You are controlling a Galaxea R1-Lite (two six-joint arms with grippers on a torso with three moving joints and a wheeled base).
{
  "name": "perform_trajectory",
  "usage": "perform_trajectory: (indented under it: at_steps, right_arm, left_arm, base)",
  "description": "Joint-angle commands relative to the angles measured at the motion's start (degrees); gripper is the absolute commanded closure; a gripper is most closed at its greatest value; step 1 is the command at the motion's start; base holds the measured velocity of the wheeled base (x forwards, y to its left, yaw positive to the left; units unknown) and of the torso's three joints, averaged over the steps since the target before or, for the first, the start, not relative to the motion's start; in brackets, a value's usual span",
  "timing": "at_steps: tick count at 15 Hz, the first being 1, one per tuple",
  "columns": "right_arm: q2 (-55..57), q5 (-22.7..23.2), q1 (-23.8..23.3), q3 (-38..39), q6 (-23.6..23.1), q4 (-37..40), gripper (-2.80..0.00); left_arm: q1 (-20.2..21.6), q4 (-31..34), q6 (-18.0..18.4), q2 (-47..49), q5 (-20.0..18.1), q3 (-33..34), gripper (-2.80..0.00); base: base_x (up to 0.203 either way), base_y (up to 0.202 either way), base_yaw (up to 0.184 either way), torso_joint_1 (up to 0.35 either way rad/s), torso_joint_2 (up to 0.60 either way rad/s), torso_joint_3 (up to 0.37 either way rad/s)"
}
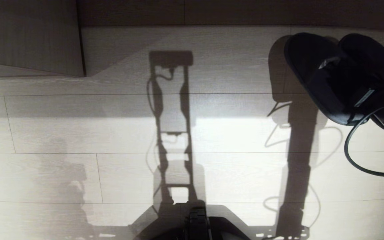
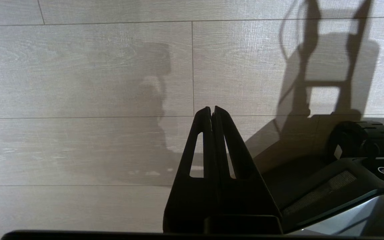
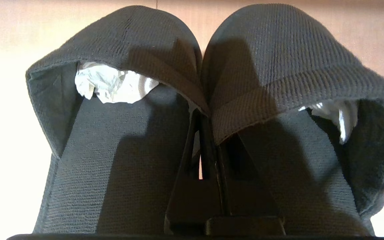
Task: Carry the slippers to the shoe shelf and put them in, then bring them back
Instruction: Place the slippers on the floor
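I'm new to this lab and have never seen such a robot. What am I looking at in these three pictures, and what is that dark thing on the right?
It is a wheeled robot with two arms ending in grippers. The head camera looks down at a pale wood floor, streaked with the robot's own shadows. The dark thing is a pair of black slippers, lifted off the floor by the right gripper, shut where their inner edges meet. Its wrist camera shows white paper stuffed in the toes. The left gripper hangs shut and empty above the floor, beside the robot's base.

Pale wood-plank floor (image 1: 62, 133), robot base (image 1: 198, 223) on it
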Motion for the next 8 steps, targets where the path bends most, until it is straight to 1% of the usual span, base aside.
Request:
perform_trajectory:
  at_steps: [1,3,6,8]
  right_arm:
    - [6.37,0.04,0.03,-3.23,-0.06,-2.39,0.00]
    - [10.27,0.19,0.55,-8.17,-0.66,-4.26,0.00]
    - [13.83,0.26,1.87,-14.93,-1.74,-5.03,0.00]
    - [14.86,0.26,2.16,-17.86,-2.29,-5.19,0.00]
  left_arm:
    - [0.01,-0.04,-0.02,-0.02,0.01,0.00,0.00]
    - [0.01,-0.04,-0.02,-0.02,0.01,0.00,0.00]
    - [0.01,-0.04,-0.02,-0.02,0.01,0.00,0.00]
    - [0.01,-0.04,-0.02,-0.02,0.01,0.00,0.00]
  base:
    - [0.000,0.000,0.000,0.000,0.00,0.000]
    - [0.000,0.000,0.000,0.000,0.00,0.000]
    - [0.000,0.000,0.000,0.000,0.00,0.000]
    - [0.000,0.000,0.000,0.000,0.00,0.000]
